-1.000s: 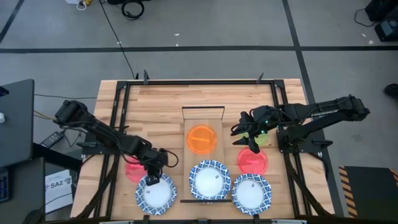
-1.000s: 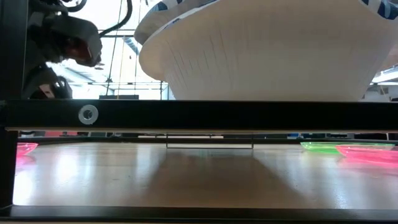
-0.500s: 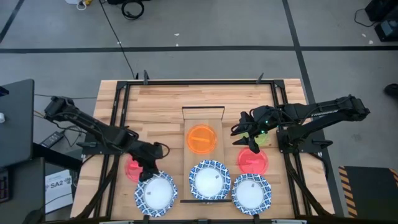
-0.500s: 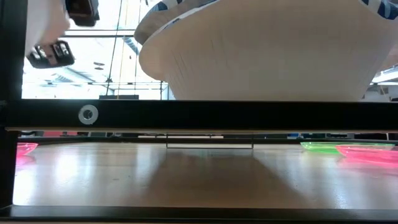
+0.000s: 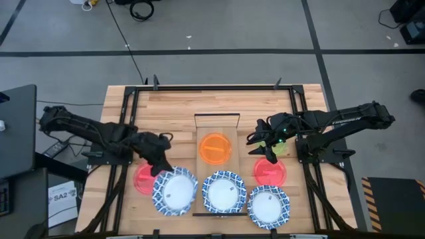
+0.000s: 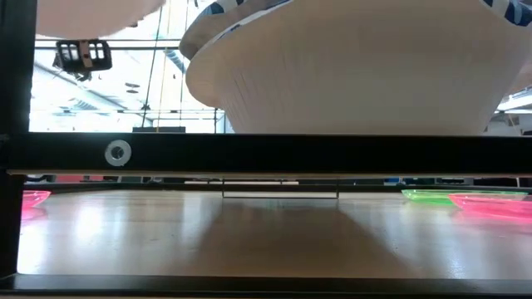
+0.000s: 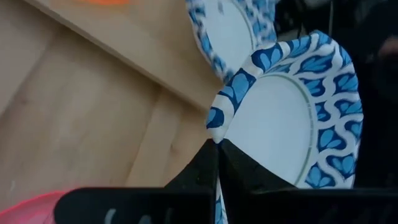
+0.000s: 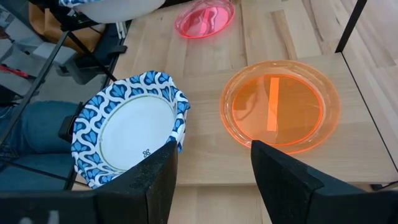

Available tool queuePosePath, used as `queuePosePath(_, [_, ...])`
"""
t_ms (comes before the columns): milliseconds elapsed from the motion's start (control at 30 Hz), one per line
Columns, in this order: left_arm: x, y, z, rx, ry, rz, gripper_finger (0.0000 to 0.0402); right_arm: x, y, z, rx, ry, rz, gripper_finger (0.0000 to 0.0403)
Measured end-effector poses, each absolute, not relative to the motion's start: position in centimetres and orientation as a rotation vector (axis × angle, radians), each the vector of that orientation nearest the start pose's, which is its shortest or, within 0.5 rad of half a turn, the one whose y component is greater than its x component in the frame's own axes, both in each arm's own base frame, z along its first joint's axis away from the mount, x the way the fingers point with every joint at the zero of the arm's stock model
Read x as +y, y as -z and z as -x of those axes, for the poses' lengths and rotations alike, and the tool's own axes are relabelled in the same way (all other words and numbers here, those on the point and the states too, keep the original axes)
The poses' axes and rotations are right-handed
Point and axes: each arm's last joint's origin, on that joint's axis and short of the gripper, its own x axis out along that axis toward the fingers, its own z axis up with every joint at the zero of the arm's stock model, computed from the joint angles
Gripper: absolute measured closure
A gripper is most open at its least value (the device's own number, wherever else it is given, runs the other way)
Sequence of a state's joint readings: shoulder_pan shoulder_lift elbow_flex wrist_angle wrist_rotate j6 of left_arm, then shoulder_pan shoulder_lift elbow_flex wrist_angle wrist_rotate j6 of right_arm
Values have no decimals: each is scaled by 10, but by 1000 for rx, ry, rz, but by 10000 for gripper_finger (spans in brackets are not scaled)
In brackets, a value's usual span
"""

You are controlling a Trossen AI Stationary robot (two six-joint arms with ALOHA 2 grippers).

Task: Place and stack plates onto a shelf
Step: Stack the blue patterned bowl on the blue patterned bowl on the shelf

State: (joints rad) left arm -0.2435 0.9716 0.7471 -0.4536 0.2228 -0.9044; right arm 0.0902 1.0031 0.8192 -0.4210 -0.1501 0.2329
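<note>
My left gripper (image 5: pixel 160 171) is shut on a white plate with a blue patterned rim (image 5: pixel 175 192), held above the table's near left, beside the shelf (image 5: pixel 217 125). On the shelf lie an orange plate (image 5: pixel 215 149) and a second blue-rimmed plate (image 5: pixel 224 192). A red-pink plate (image 5: pixel 141 179) lies flat on the table below my left gripper. My right gripper (image 8: pixel 211 174) hovers open over the table right of the shelf, touching nothing. Under it lie a yellow-green plate (image 5: pixel 281 147) and a red-pink plate (image 5: pixel 269 172). A third blue-rimmed plate (image 5: pixel 269 205) lies at the near right. My left gripper pinches the plate's patterned rim (image 7: pixel 216 132) between its two shut fingers (image 7: pixel 205 168), on the side of the plate toward the table's far left. The fingers slant down from the far left. The plate hangs tilted beyond the fingers, clear of the table.
Black metal frame rails (image 5: pixel 126 133) run along both sides of the table, and the shelf's near rail (image 6: pixel 249 154) crosses the low view. Bare wood lies at the far part of the table (image 5: pixel 212 99).
My left gripper has risen and drawn back toward the table's far edge, staying shut on the blue-rimmed plate. The plate, which lay on the table at the near left, is now lifted clear and tilted, and has come closer to the shelf.
</note>
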Motion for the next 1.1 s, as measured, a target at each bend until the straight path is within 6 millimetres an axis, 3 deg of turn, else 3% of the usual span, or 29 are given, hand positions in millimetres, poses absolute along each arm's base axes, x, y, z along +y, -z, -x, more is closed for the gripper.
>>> queuePosePath(367, [-22,-280,-210,578,0,1055,390,23,-285,-208,631,-161,-243,192])
queuePosePath(567, [-15,-287,-215,470,-34,1125,390,23,-285,-208,630,-161,-243,192])
queuePosePath(767, [-19,-278,-234,464,-38,1181,390,23,-286,-208,630,-161,-243,192])
queuePosePath(1100, [-36,-242,-273,563,-36,1310,390,23,-286,-208,630,-161,-243,192])
